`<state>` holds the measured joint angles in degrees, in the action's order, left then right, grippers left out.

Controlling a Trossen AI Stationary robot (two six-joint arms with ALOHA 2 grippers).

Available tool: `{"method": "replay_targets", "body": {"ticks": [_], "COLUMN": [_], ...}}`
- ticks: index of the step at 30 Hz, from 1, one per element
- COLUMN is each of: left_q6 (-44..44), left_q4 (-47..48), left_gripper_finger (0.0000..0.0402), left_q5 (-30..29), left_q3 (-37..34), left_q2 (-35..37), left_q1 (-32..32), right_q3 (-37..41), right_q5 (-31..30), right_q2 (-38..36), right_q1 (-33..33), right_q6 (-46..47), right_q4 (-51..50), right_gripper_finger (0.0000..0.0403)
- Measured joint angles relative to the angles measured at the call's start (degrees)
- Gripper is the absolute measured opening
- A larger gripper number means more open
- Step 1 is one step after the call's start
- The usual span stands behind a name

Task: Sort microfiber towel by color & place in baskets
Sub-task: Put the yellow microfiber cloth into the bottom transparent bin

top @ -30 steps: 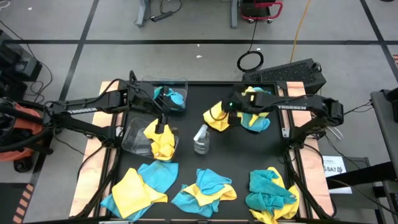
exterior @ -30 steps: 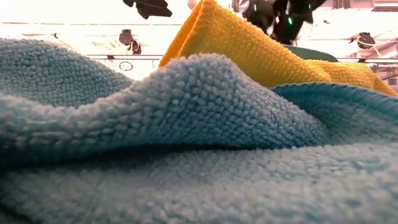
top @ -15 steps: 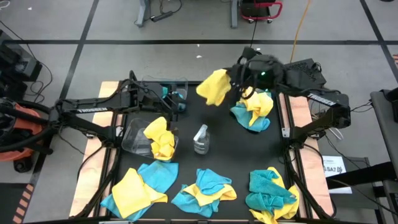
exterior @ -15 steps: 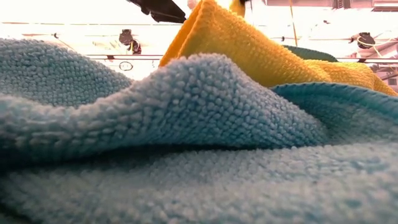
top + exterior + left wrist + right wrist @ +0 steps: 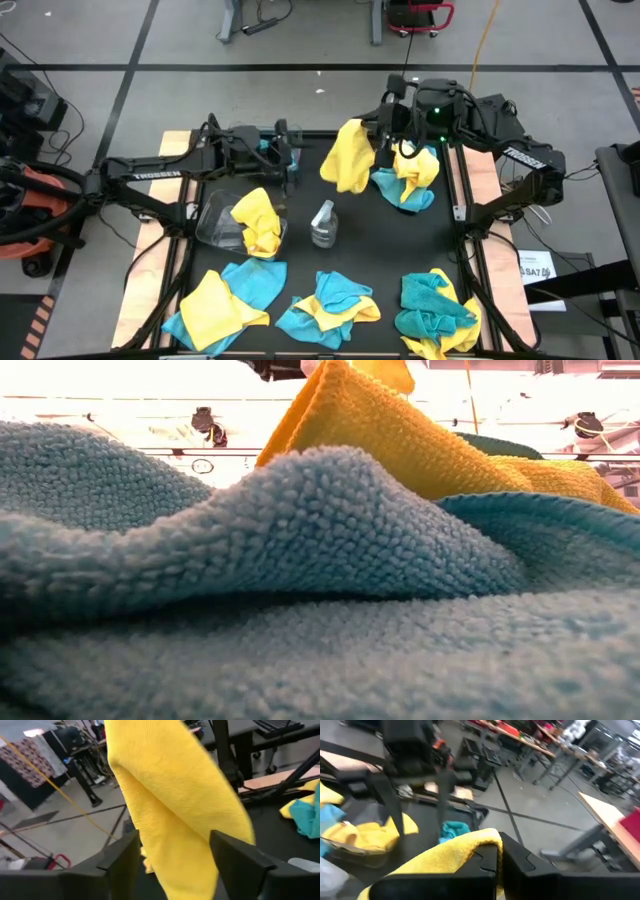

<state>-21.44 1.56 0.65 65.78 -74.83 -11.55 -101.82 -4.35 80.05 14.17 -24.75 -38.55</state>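
My right gripper (image 5: 380, 130) is high over the table's far middle, shut on a yellow microfiber towel (image 5: 350, 155) that hangs below it. My left gripper (image 5: 292, 160) is open beside the far basket (image 5: 240, 133), which holds a teal towel (image 5: 268, 148). In the left wrist view the hanging yellow towel (image 5: 170, 805) is just beyond my open fingers (image 5: 172, 865), which touch nothing. The near basket (image 5: 208, 222) holds another yellow towel (image 5: 256, 222). My right gripper pinches the yellow towel's upper edge (image 5: 479, 846) between its two shut fingers. They come from the table's right side, nearly level and tipped slightly down. The towel hangs slack below the fingers, lifted clear of the table; one layer or several, I cannot tell.
A clear spray bottle (image 5: 322, 222) stands mid-table. A yellow-and-teal heap (image 5: 408, 178) lies under the right arm. Three mixed heaps (image 5: 232, 295), (image 5: 328, 302), (image 5: 436, 312) lie along the near edge; the middle one (image 5: 300, 610) fills the low view.
My right gripper has risen and tipped up toward level, going toward the far edge with the yellow towel, which is lifted off the table and now hangs clear. My left gripper has moved toward the table's right, toward the hanging towel.
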Motion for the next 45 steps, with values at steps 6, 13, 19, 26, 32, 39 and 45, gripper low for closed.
{"method": "replay_targets", "body": {"ticks": [6, 13, 19, 26, 32, 39, 45], "left_q6": [4.67, 9.67, 13.59, 10.23, 6.81, 1.69, -2.84], "left_q4": [-2.86, -14.21, -21.04, -22.51, -18.04, -9.91, -1.61], "left_gripper_finger": [0.0333, 0.0379, 0.038, 0.0312, 0.0068, 0.0009, 0.0008], "left_q5": [4.84, 13.05, 23.68, 26.11, 24.74, 18.23, 10.37], "left_q3": [-0.06, -0.07, -0.04, -0.04, -0.04, -0.04, -0.04], "left_q2": [-3.93, -7.41, -11.77, -13.71, -12.03, -8.66, -2.25], "left_q1": [-2.28, -4.15, -5.44, -5.0, -6.03, -6.91, -6.94], "right_q3": [0.0, 0.0, 0.0, 0.02, 0.02, 0.02, 0.0], "right_q5": [1.84, 8.45, 13.42, 13.31, 11.65, 11.33, 6.24], "right_q2": [0.46, 0.52, 1.66, 4.08, 3.79, 3.11, 1.75], "right_q1": [-0.93, -0.96, -0.94, -0.94, -0.94, -0.94, -1.2], "right_q6": [-1.17, -1.49, -1.59, -1.75, -1.47, -0.04, 0.14], "right_q4": [3.43, 6.46, 10.92, 10.15, 8.2, 4.76, -5.07], "right_gripper_finger": [0.0, 0.0, 0.0, 0.0, 0.0001, 0.0032, 0.005]}}
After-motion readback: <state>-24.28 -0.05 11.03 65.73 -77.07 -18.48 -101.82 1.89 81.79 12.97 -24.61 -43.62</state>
